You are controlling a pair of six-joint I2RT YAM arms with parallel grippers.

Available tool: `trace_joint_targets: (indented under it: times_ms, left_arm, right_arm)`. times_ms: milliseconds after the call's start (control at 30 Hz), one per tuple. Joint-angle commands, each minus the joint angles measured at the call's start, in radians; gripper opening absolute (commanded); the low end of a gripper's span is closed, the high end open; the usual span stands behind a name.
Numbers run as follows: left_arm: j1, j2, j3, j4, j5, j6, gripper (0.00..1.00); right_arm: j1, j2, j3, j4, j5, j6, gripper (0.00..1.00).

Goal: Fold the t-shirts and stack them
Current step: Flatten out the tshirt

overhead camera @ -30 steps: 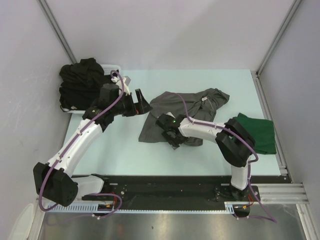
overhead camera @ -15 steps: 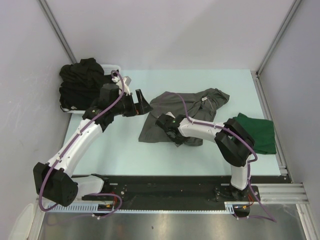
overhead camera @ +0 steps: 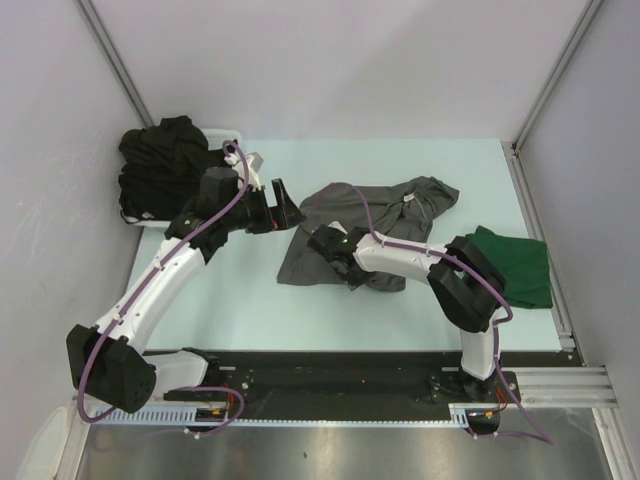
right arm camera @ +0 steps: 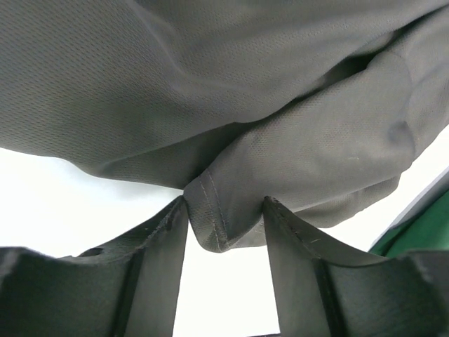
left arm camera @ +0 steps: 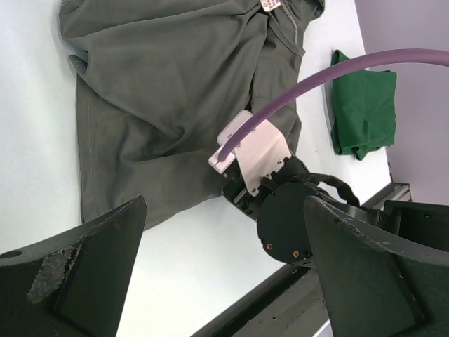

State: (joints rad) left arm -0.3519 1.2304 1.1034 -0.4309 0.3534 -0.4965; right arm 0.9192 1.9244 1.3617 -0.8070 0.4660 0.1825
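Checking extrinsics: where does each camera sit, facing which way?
Top external: above and behind, looking down on the table; left arm and right arm show.
Left wrist: on the left gripper, facing the grey t-shirt and right arm; open fingers frame it.
Right wrist: on the right gripper, close on the hem between its fingers.
Shared: all show the grey t-shirt and green t-shirt.

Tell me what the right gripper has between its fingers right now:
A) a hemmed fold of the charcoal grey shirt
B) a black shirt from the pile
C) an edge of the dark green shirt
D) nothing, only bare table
A: the right wrist view shows a stitched fold of the charcoal grey t-shirt hanging down between the two fingers of the right gripper, touching both.
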Motion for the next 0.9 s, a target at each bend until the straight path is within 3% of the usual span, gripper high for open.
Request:
trace_joint_targets:
  times_ms: [0, 67, 100, 267, 467, 867]
  left_arm:
    - [0.002, 0.009, 0.012, 0.018, 0.032, 0.015, 0.99]
    - [0.002, 0.011, 0.012, 0.017, 0.03, 0.015, 1.0]
    - [0.002, 0.011, 0.012, 0.017, 0.029, 0.015, 1.0]
    - [0.002, 0.014, 0.007, 0.02, 0.03, 0.013, 0.99]
    - [0.002, 0.026, -0.004, 0.004, 0.039, 0.022, 1.0]
    - [-0.005, 0.092, -0.091, -0.075, -0.05, 0.013, 1.0]
  right_arm:
    - [0.007, 0.016, 0.03, -0.009, 0.014, 0.008, 0.39]
    - [0.007, 0.019, 0.028, -0.012, 0.008, 0.014, 0.26]
    - [0.007, 0.024, 0.025, -0.012, 0.007, 0.018, 0.12]
    - [0.007, 0.038, 0.02, -0.026, 0.014, 0.023, 0.01]
    - [-0.009, 0.018, 0.046, -0.08, 0.078, 0.035, 0.0]
    - [-0.18, -0.062, 0.076, -0.196, 0.21, 0.129, 0.0]
